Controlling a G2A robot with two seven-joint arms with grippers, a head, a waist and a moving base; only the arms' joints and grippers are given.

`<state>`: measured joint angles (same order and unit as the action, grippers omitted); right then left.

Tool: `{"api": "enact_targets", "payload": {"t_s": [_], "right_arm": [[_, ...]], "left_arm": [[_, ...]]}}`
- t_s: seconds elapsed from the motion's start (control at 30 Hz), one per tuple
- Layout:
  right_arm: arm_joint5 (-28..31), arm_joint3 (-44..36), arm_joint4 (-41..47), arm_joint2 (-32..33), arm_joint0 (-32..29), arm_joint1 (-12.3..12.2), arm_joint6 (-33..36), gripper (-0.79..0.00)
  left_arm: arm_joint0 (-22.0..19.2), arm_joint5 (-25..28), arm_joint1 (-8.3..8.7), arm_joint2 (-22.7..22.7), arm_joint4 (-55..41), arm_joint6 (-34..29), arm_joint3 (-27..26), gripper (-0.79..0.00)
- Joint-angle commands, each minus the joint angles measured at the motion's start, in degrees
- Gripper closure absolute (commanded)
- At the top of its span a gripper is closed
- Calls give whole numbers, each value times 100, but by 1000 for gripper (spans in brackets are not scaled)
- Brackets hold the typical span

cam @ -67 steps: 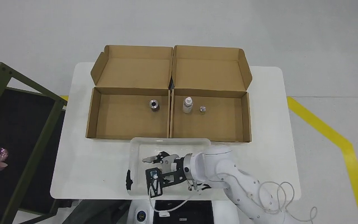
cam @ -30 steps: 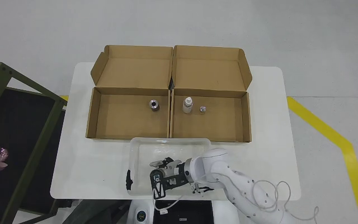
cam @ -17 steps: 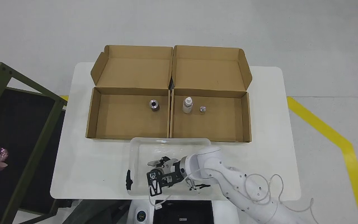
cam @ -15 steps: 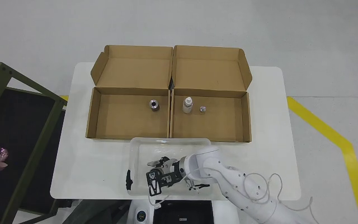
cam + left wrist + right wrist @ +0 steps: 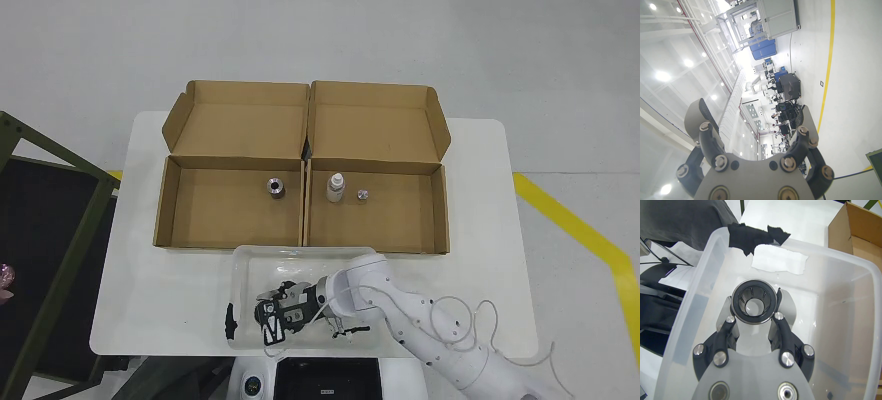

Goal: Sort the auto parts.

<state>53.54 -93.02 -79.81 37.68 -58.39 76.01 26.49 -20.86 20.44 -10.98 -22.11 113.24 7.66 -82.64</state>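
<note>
Bearing (image 5: 753,289) pinched in right hand (image 5: 754,298) inside clear bin (image 5: 829,251), close to taped wall (image 5: 749,240); left hand (image 5: 750,109) spread, empty.

We count two cardboard boxes (image 5: 215,212) (image 5: 402,215), one clear plastic bin (image 5: 838,291), three small parts (image 5: 272,186) (image 5: 337,187) (image 5: 363,195) in the boxes, and one bearing (image 5: 753,291).

Small part (image 5: 363,195) in right box (image 5: 410,218) too tiny to identify.

**Around the desk: frame, stripe, hall**

The white desk (image 5: 480,200) stands on a pale grey floor (image 5: 300,40). A dark green metal frame (image 5: 60,155) sits just beside its left edge. A yellow floor stripe (image 5: 575,222) runs diagonally on its right. Farther off, the left wrist view shows ceiling lights (image 5: 660,75) and blue cabinets (image 5: 763,48).
</note>
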Motion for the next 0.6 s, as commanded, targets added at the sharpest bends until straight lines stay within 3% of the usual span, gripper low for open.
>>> {"api": "enact_targets", "payload": {"t_s": [0.0,0.57], "right_arm": [[-6,12,76,-5,23,6,-31,0],[-186,-152,483,245,198,-20,-250,0]], "left_arm": [[0,0,0,0,0,0,0,-785],[0,0,0,0,0,0,0,-785]]}}
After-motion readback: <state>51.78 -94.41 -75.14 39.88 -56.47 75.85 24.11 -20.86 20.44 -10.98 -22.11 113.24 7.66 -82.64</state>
